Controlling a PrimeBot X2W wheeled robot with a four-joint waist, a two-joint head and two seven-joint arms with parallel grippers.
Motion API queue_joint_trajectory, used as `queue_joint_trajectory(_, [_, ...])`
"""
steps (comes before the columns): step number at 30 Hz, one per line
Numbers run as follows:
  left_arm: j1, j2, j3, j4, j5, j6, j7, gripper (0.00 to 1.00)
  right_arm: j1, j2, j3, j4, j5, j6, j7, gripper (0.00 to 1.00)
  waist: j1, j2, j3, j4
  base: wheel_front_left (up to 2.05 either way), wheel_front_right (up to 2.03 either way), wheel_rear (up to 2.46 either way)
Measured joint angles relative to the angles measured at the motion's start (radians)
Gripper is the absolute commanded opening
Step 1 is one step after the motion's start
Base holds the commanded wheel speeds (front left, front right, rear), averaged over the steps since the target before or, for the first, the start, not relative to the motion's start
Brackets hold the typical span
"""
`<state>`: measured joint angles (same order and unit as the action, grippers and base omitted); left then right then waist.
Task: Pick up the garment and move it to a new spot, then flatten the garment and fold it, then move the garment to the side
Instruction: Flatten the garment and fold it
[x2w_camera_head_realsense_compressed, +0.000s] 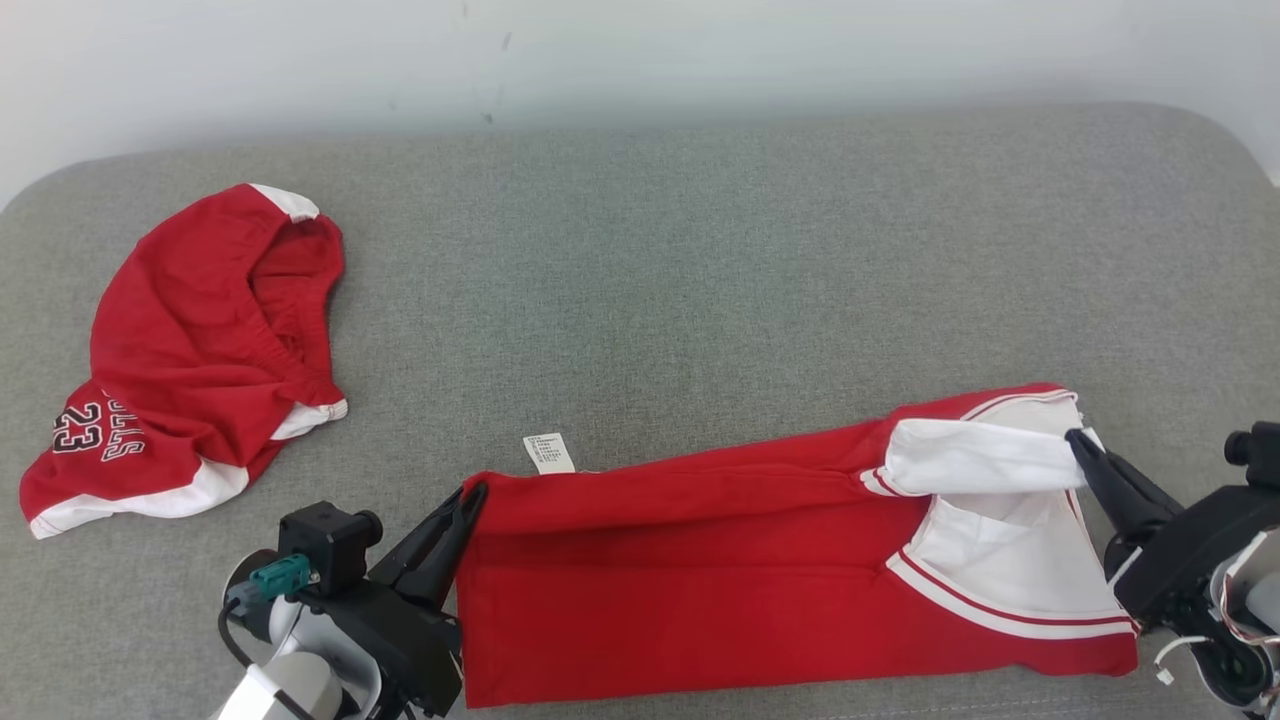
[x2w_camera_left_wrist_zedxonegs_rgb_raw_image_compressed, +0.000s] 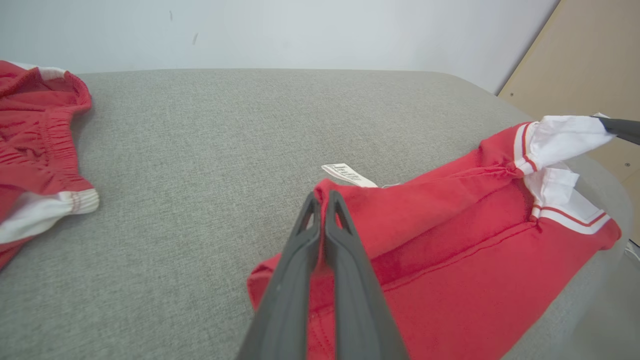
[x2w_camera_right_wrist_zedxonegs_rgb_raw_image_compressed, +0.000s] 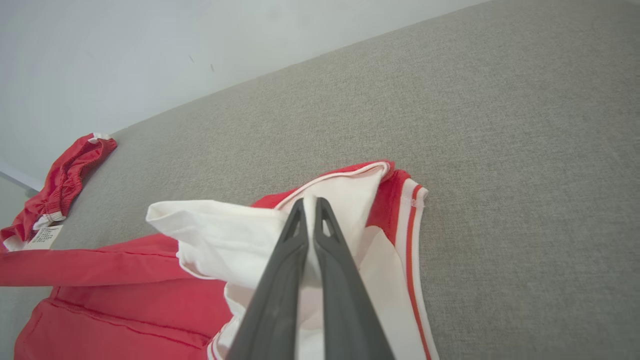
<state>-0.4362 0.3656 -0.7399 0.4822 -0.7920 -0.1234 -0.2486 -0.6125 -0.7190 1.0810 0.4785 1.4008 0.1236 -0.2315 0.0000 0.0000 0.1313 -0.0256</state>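
garment (x2w_camera_head_realsense_compressed: 700, 560) lying long on grey padded surface (x2w_camera_head_realsense_compressed: 700, 300) | left tool (x2w_camera_head_realsense_compressed: 475, 492) pinching its red corner | right tool (x2w_camera_head_realsense_compressed: 1072, 437) pinching its white flap

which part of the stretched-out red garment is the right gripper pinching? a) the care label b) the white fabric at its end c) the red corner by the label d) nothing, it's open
b: the right gripper is shut on the white fabric at one end of the red garment, while the care label lies at the opposite end, by the left gripper.
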Motion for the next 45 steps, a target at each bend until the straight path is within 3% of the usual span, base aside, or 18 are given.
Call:
queue_joint_trajectory(28, [0.036, -0.013, -0.055, 0.121, 0.001, -0.002, 0.036, 0.02, 0.059, -0.005, 0.054, -0.011, 0.027, 0.0, -0.005, 0.0, 0.0, 0.0001, -0.011, 0.004, 0.0, 0.0, 0.0])
queue_joint_trajectory(29, [0.036, -0.013, -0.055, 0.126, -0.001, -0.002, 0.037, 0.06, 0.062, -0.005, 0.055, -0.011, 0.027, 0.0, -0.005, 0.0, 0.0, 0.0001, -0.011, 0.004, 0.0, 0.0, 0.0])
queue_joint_trajectory(31, [0.036, -0.014, -0.055, 0.132, -0.004, -0.002, 0.037, 0.29, 0.07, -0.005, 0.06, -0.009, 0.027, 0.0, -0.005, 0.0, 0.0, 0.0001, -0.012, 0.003, 0.0, 0.0, 0.0])
queue_joint_trajectory(32, [0.036, -0.014, -0.055, 0.134, -0.005, -0.002, 0.037, 0.48, 0.071, -0.005, 0.061, -0.004, 0.027, 0.0, -0.005, 0.25, 0.0, 0.0001, -0.013, 0.003, 0.0, 0.0, 0.0])
queue_joint_trajectory(34, [0.036, -0.018, -0.055, 0.14, -0.005, -0.002, 0.037, 1.0, 0.071, -0.005, 0.061, 0.01, 0.027, 0.0, -0.007, 0.4, 0.0, 0.0001, -0.014, 0.004, 0.0, 0.0, 0.0])
queue_joint_trajectory(35, [0.036, -0.02, -0.055, 0.144, -0.005, -0.002, 0.037, 1.0, 0.071, -0.005, 0.06, 0.016, 0.027, 0.0, -0.008, 0.47, 0.0, 0.0001, -0.014, 0.004, 0.0, 0.0, 0.0])
queue_joint_trajectory(36, [0.036, -0.02, -0.054, 0.148, -0.005, -0.002, 0.037, 1.0, 0.071, -0.005, 0.058, 0.02, 0.027, 0.0, -0.008, 0.73, 0.0, 0.0001, -0.014, 0.004, 0.0, 0.0, 0.0])
queue_joint_trajectory(37, [0.036, -0.02, -0.054, 0.151, -0.007, -0.002, 0.036, 1.0, 0.071, -0.005, 0.055, 0.022, 0.027, 0.0, -0.008, 0.93, 0.0, 0.0001, -0.015, 0.004, 0.0, 0.0, 0.0])
queue_joint_trajectory(38, [0.036, -0.02, -0.053, 0.154, -0.007, -0.002, 0.036, 1.0, 0.071, -0.005, 0.054, 0.022, 0.027, 0.0, -0.008, 1.0, 0.0, 0.0001, -0.015, 0.005, 0.0, 0.0, 0.0])
queue_joint_trajectory(45, [0.035, -0.02, -0.055, 0.166, -0.007, -0.002, 0.036, 1.0, 0.072, -0.005, 0.053, 0.027, 0.027, 0.0, -0.009, 1.0, 0.0, 0.0001, -0.016, 0.007, 0.0, 0.0, 0.0])
